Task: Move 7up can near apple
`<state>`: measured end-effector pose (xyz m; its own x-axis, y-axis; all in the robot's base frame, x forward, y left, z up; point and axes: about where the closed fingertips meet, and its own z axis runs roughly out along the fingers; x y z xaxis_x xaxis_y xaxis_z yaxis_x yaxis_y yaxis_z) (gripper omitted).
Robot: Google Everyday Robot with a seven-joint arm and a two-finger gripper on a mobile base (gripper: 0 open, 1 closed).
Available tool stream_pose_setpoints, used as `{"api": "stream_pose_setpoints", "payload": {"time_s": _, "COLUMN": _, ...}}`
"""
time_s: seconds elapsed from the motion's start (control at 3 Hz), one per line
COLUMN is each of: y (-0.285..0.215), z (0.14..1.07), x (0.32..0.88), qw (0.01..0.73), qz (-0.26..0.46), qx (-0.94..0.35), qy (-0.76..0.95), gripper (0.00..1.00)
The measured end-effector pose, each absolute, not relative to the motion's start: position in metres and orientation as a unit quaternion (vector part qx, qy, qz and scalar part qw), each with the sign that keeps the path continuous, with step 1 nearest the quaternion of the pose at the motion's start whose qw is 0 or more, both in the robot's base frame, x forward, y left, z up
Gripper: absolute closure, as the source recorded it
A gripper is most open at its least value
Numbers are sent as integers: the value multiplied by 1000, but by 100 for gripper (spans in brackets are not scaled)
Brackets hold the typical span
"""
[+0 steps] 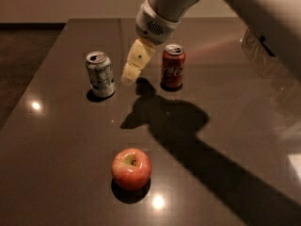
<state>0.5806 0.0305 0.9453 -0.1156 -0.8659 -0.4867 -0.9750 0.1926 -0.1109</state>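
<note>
The 7up can [100, 74], whitish-silver with green markings and a silver top, stands upright on the dark table [56, 140] at the left. The red-orange apple [131, 168] sits nearer the front, well apart from the can. My gripper [130, 74], with pale yellow fingers hanging from a white wrist, hovers just right of the 7up can, between it and a red Coca-Cola can [172, 66]. It holds nothing.
The red Coca-Cola can stands upright right of the gripper. My arm reaches in from the upper right and casts a wide shadow across the table's middle. A dark basket-like object [263, 51] sits at the far right edge.
</note>
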Motion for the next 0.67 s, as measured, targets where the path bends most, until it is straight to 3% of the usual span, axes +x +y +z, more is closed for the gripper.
{"api": "stream_pose_setpoints", "payload": {"time_s": 0.67, "y": 83, "z": 927, "x": 586, "qw": 236, "qz": 144, "qx": -628, "qy": 727, "gripper": 0}}
